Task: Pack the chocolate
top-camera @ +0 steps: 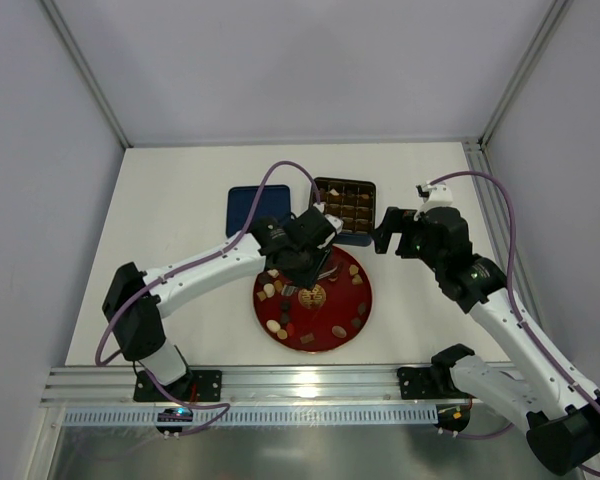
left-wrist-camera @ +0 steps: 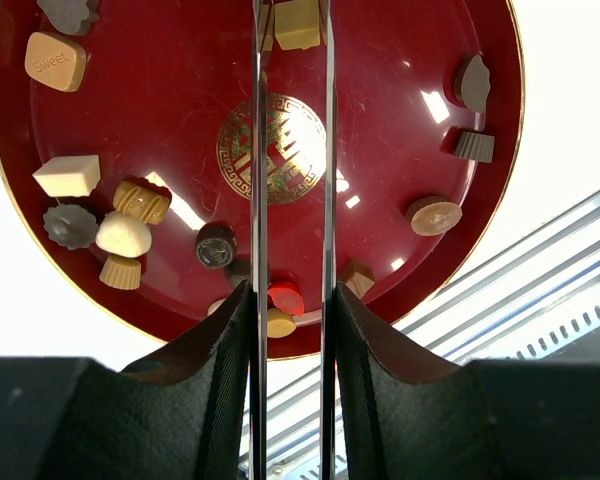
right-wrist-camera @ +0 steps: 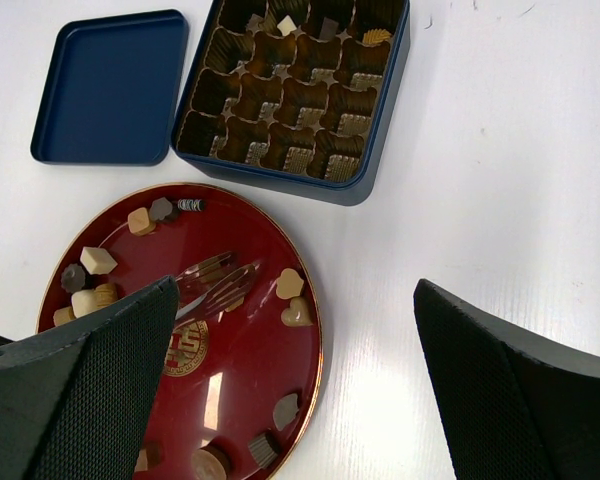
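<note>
**Now picking from the plate with tongs**

We judge the step in hand to be a pick. Our left gripper [left-wrist-camera: 291, 300] is clamped on a pair of metal tongs [left-wrist-camera: 258, 150], whose two blades run side by side with a narrow gap between them. At their far end a tan square chocolate [left-wrist-camera: 298, 24] sits in that gap. It is cut off by the edge of the wrist view, so we cannot tell whether it is pinched or only straddled. Our right gripper [top-camera: 387, 232] hangs just beside the tin with its jaws spread wide, holding nothing.

The chocolate [left-wrist-camera: 125, 235] lies mostly loose on the red plate [left-wrist-camera: 380, 80], scattered toward the rim. The dark blue tin [right-wrist-camera: 280, 178], just beyond the plate, has only a few pieces, in the row farthest from the plate. We reckon the packing is at an early stage.

Next we would need a sure squeeze on the tan piece and a lift above the plate's raised rim. Then comes a short carry over the tin's near wall into a free cup.

The lane for that carry is narrow. The tin's lid [right-wrist-camera: 110, 85] lies just left of the tin, and our right gripper stands close on its right. The aluminium rail [top-camera: 300, 382] runs near the plate's front edge. The best room for moving is on the table [right-wrist-camera: 500, 150] to the right, where our right arm could draw back.
</note>
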Robot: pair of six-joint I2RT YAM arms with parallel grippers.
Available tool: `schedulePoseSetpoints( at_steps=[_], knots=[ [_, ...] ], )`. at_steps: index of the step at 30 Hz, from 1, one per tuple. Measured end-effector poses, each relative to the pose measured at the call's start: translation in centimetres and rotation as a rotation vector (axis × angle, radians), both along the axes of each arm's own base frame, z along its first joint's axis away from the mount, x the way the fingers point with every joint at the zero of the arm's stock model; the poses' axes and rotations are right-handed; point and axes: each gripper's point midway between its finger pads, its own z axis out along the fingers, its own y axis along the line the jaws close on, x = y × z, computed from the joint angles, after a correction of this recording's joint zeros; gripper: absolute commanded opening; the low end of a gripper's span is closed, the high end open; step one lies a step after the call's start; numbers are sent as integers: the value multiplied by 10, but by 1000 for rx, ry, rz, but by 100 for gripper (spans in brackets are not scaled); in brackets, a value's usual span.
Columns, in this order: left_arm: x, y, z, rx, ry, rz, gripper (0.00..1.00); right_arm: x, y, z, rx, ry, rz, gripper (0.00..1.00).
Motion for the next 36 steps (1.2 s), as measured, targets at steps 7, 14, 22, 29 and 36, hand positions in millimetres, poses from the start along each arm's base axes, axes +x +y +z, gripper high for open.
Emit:
schedulePoseSetpoints(
  at_steps=[7,14,22,29,36],
  knots=[
    [0,0,0,0,0,0,38,0,0,0,0,1,0,100],
    [0,0,0,0,-1,0,40,0,0,0,-1,1,0,100],
    [0,0,0,0,1,-1,39,-2,-1,2,3,-6,-1,100],
    [-2,2,-1,6,7,-1,39,-3,-1,4,6,-12,0,100],
    [-4,2,-1,9,15,-4,39,-3,-1,4,6,-11,0,100]
  ],
)
